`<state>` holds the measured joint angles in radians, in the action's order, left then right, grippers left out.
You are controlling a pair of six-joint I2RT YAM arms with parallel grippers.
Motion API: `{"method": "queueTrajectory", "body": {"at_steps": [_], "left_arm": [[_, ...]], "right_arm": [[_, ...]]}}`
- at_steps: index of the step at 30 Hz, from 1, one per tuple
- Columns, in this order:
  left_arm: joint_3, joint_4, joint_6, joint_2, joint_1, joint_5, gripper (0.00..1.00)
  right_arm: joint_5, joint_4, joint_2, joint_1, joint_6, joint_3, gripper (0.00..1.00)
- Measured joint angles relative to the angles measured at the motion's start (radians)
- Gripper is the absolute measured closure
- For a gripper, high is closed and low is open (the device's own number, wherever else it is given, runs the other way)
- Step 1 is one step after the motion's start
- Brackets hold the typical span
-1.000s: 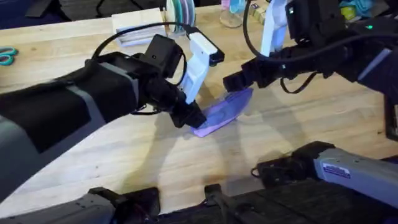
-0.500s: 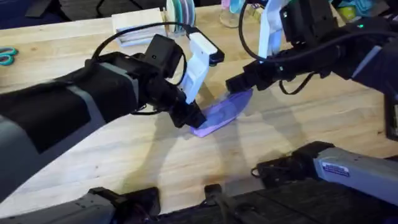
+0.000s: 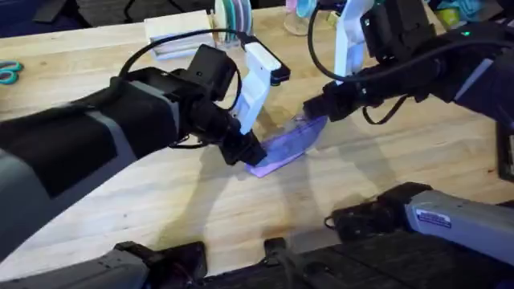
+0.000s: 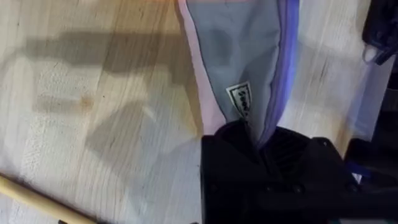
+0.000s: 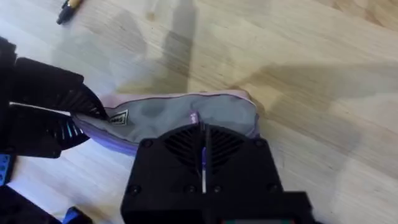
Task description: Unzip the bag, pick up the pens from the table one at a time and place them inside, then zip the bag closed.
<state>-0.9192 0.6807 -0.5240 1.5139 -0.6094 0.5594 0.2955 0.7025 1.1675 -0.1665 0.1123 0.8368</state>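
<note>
**Right arm slides in on the pouch, left arm stays put**

Compared with a second ago, the right gripper [image 3: 309,110] has crept toward 6 o'clock and a touch lower, so it's now right on the upper end of the bag [image 3: 286,146] instead of hanging just off it. The left gripper [image 3: 251,152] hasn't budged.

Pose-wise: the left arm comes in big and dark from 8 o'clock, wrist angled down, fingers pressed together on the bag's lower end. In its wrist view the lavender fabric and a little sewn label [image 4: 240,102] run straight into the closed jaws. The right arm reaches in from 2 o'clock and its fingers are pinched on the bag's top edge, with a thin purple bit showing in the slit between them in the right wrist view.

The bag sits about mid-table [image 3: 161,201], lifted at an angle between the two grippers. A pen [image 5: 67,7] lies on the wood off to the side, apart from the bag.

Surface is light butcher-block. Teal scissors [image 3: 8,72] at 9 o'clock, a flat box [image 3: 178,34] and clutter along the 12 o'clock edge.
</note>
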Motion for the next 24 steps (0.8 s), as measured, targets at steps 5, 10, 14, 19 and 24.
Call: {"method": "queueTrajectory", "body": {"at_steps": [5,10,14,19,24], "left_arm": [[0.000,0.000,0.000,0.000,0.000,0.000,0.958],[0.000,0.000,0.000,0.000,0.000,0.000,0.958],[0.000,0.000,0.000,0.000,0.000,0.000,0.958],[0.000,0.000,0.000,0.000,0.000,0.000,0.958],[0.000,0.000,0.000,0.000,0.000,0.000,0.958]], "right_arm": [[0.000,0.001,0.000,0.000,0.000,0.000,0.969],[0.000,0.005,0.000,0.000,0.000,0.005,0.969],[0.000,0.010,-0.021,0.000,0.000,0.023,0.969],[0.001,0.010,-0.086,0.000,0.000,0.052,0.969],[0.001,0.010,-0.154,0.000,-0.002,0.065,0.316]]}}
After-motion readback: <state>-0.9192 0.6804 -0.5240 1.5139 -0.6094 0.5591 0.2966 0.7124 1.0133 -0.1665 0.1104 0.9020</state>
